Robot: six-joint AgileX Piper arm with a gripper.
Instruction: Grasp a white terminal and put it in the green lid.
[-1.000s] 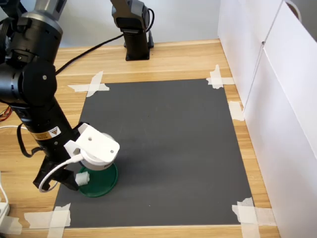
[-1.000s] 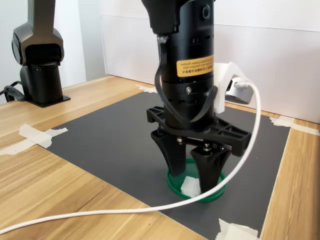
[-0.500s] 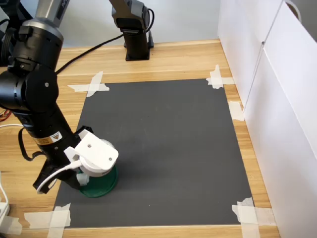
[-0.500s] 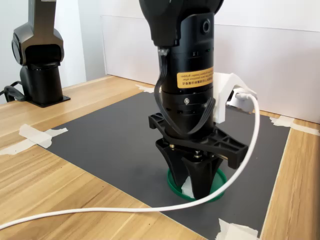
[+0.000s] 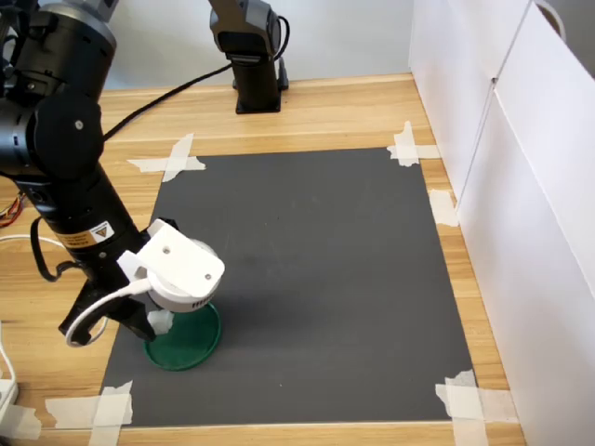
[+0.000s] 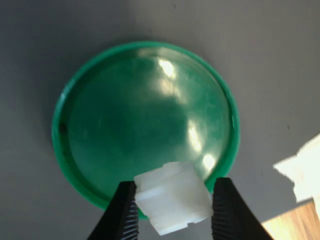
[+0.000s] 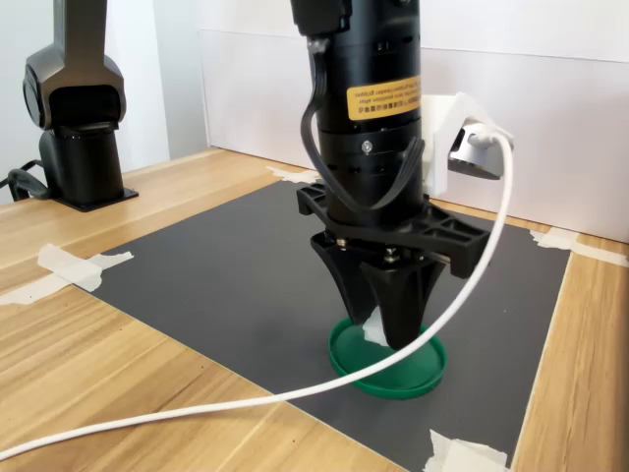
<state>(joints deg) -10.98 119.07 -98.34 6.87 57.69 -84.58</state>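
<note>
The green lid [image 5: 191, 342] lies on the dark mat near its front left corner in the first exterior view. My gripper [image 7: 384, 330] hangs just above the lid [image 7: 393, 369], pointing straight down. It is shut on the white terminal [image 6: 172, 197], a small ridged block pinched between the two black fingers [image 6: 123, 212]. In the wrist view the terminal sits over the lid's [image 6: 145, 120] rim, and the lid's inside is bare. A sliver of the terminal [image 7: 373, 332] shows between the fingers in the second exterior view.
The dark mat [image 5: 316, 269] is taped to a wooden table [image 5: 335, 107] with white tape strips [image 5: 169, 158] at its corners. A second arm's black base [image 5: 253, 65] stands at the back. White panels [image 5: 521, 186] wall the first exterior view's right. A white cable [image 7: 226, 405] trails from the wrist.
One second ago the jaws stood open around the terminal lying in the lid. They shut on it, and the gripper has now risen with the terminal off the lid.
</note>
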